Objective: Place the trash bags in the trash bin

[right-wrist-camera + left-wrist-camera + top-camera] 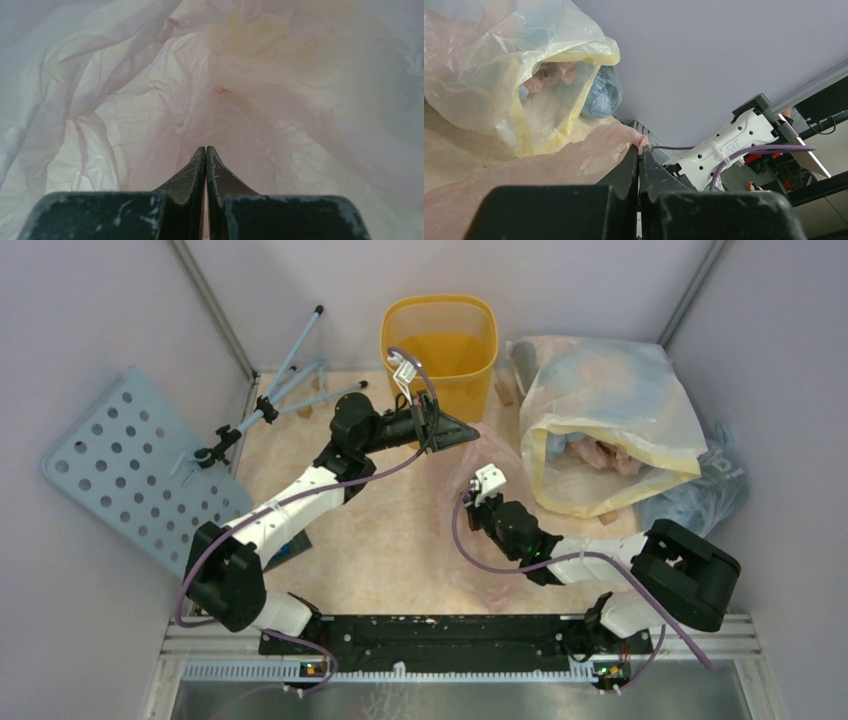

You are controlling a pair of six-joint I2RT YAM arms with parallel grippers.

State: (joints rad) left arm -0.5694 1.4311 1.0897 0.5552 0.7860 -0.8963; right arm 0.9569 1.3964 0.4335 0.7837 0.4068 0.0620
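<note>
pinching an edge of the bag (574,160) with the left gripper (640,147), closed hard on the pink film right at the tips. hovering just in front of the bin (465,390), by its front wall, not over the opening. closed flat on the right gripper (205,149) too, buried among folds of the same film; cannot tell whether pinching any of it. hanging from the left gripper down around the right one, beside the sack (600,410), with none of it in the bin yet.

judged as the lift-and-carry step. to do it well:

- raise the left pinch first, high enough to clear the rim, for fear of dragging and snagging such thin film on the edge.
- lift with the right side as well, or else free it from the folds, so as not to pull the film taut between two closed grippers and tear it or slip it out of the tip pinch.
- move slowly; easy to lose, judging by so small a bite at the fingertips.
- steer clear of the sack's open mouth, close by on the right, to avoid catching it.
- bring the gathered film over the middle of the opening before letting go.
- expect billowing and a tail hanging over the rim, so push the trailing part down inside rather than drop from height.
</note>
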